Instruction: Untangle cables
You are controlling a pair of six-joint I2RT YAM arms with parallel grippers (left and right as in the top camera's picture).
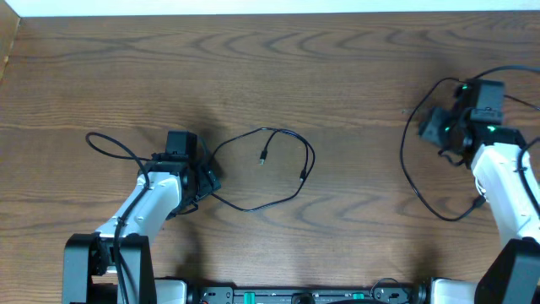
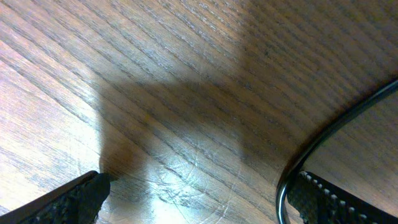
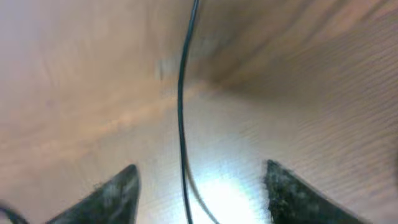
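Observation:
A long black cable [image 1: 291, 135] lies in a loose loop at the table's middle, with its two small plug ends [image 1: 263, 158] inside the loop. My left gripper [image 1: 209, 177] sits low at the loop's left end. In the left wrist view the left gripper [image 2: 196, 193] is open, and that cable [image 2: 323, 130] curves just inside the right finger [image 2: 329, 202]. A second black cable [image 1: 413, 173] arcs along the right side. The right gripper [image 1: 434, 127] hangs over its upper part. The right gripper [image 3: 202, 167] is open in its wrist view, with the thin cable [image 3: 181, 106] running unclamped between its fingers [image 3: 112, 193].
Another thin black cord [image 1: 105, 145] loops out to the left of the left arm. The wooden table [image 1: 337, 67] reaches a pale back edge at the top of the overhead view. The arms' bases [image 1: 304, 294] stand along the front edge.

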